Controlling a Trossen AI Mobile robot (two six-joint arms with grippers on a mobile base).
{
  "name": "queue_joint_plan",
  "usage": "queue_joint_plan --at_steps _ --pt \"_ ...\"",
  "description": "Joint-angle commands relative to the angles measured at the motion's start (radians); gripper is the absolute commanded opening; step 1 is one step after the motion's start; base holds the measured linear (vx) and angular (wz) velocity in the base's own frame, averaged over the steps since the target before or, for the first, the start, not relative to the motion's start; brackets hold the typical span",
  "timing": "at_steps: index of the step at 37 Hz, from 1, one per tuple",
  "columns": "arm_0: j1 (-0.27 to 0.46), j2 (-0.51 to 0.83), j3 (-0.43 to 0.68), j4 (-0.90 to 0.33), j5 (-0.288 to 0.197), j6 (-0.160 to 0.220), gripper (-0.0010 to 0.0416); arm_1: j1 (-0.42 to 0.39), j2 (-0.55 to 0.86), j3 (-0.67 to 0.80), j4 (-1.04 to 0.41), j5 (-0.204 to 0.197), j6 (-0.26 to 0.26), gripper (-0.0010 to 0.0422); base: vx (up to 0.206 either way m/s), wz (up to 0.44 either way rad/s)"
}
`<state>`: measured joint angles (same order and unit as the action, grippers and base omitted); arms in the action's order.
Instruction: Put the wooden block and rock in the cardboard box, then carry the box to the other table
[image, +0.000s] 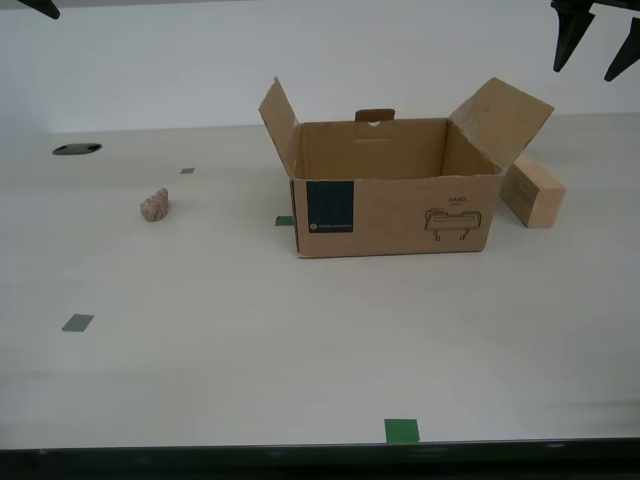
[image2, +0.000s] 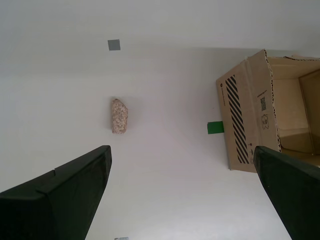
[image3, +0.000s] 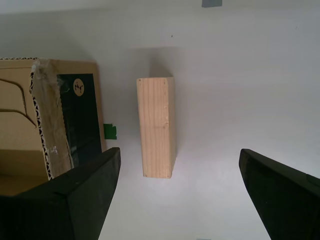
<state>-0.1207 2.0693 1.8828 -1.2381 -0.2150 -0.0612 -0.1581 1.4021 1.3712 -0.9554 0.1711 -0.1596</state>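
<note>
Wooden block (image3: 156, 127) lies flat on the tabletop (image: 300, 350), just beside the cardboard box (image: 395, 215) on the exterior view's right, partly tucked behind the box's raised side flap, untouched. Rock (image: 154, 205) sits alone on the tabletop, well apart from the box toward the exterior view's left, also untouched. Box stands upright near the middle with flaps up; as far as we see, the inside looks empty, dark navy label and line drawing facing the camera. So nothing of the task is done yet: both items are out, the box is not lifted, and the other table is not in view. Our first gripper (image3: 177, 192) hangs above the block with jaws spread wide, the block lying lengthwise between them in its wrist view, no contact. Our second gripper (image2: 182, 192) hangs high over the bare tabletop between rock and box end, jaws likewise spread wide, holding nothing; the rock is off-centre in its view. Small green and grey tape marks (image: 402, 431) dot the surface, and a dark oval hole (image: 77, 149) sits at the far edge. We judge what's left: two picks, two drops, then the carry.
</note>
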Motion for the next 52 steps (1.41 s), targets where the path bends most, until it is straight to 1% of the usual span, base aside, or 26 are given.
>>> queue_joint_plan --at_steps 1,5,11,18,20,26,27,32,34,38,42,47,50,52 --pt "-0.004 0.003 0.000 0.004 -0.005 -0.015 0.0323 0.000 0.000 0.001 -0.001 -0.006 -0.002 0.0389 0.000 0.000" --pt "-0.003 0.003 -0.020 0.034 -0.005 -0.023 0.0317 0.000 0.000 0.001 -0.001 -0.006 -0.005 0.0389 0.000 0.000" --pt "-0.004 0.003 -0.075 0.064 -0.005 -0.051 0.0313 0.000 0.001 0.001 -0.005 -0.010 -0.009 0.0389 0.000 0.000" --pt "-0.004 0.003 -0.170 0.188 -0.005 -0.051 0.0313 0.000 0.001 0.001 -0.008 -0.023 -0.009 0.0389 0.000 0.000" --pt "-0.004 0.003 -0.188 0.211 -0.005 -0.051 0.0314 0.000 0.001 0.001 -0.008 -0.032 -0.009 0.0389 0.000 0.000" --pt "-0.003 0.003 -0.231 0.246 -0.009 -0.051 0.0310 0.000 0.001 0.001 -0.007 -0.032 -0.009 0.0389 0.000 0.000" --pt "-0.002 0.003 -0.238 0.253 -0.016 -0.051 0.0310 0.000 0.001 0.001 -0.007 -0.032 -0.009 0.0389 0.000 0.000" --pt "-0.002 0.003 -0.281 0.306 -0.098 -0.050 0.0306 0.000 0.001 0.001 -0.006 -0.032 -0.009 0.0389 0.000 0.000" --pt "-0.002 0.003 -0.298 0.321 -0.106 -0.050 0.0307 0.000 0.001 0.001 -0.006 -0.032 -0.009 0.0389 0.000 0.000" --pt "-0.001 0.003 -0.333 0.344 -0.106 -0.050 0.0310 0.000 0.001 0.001 -0.006 -0.032 -0.008 0.0389 0.000 0.000" --pt "-0.001 0.003 -0.369 0.388 -0.115 -0.051 0.0305 0.000 0.001 0.001 -0.006 -0.032 -0.008 0.0389 0.000 0.000" --pt "-0.001 0.003 -0.407 0.420 -0.179 -0.051 0.0298 0.000 0.001 0.001 -0.008 -0.032 -0.008 0.0389 0.000 0.000" --pt "0.000 0.003 -0.425 0.431 -0.203 -0.051 0.0297 0.000 0.001 0.001 -0.008 -0.032 -0.008 0.0389 0.000 0.000" --pt "0.000 0.003 -0.431 0.435 -0.209 -0.051 0.0299 0.000 0.001 0.001 -0.008 -0.032 -0.008 0.0389 0.000 0.000"
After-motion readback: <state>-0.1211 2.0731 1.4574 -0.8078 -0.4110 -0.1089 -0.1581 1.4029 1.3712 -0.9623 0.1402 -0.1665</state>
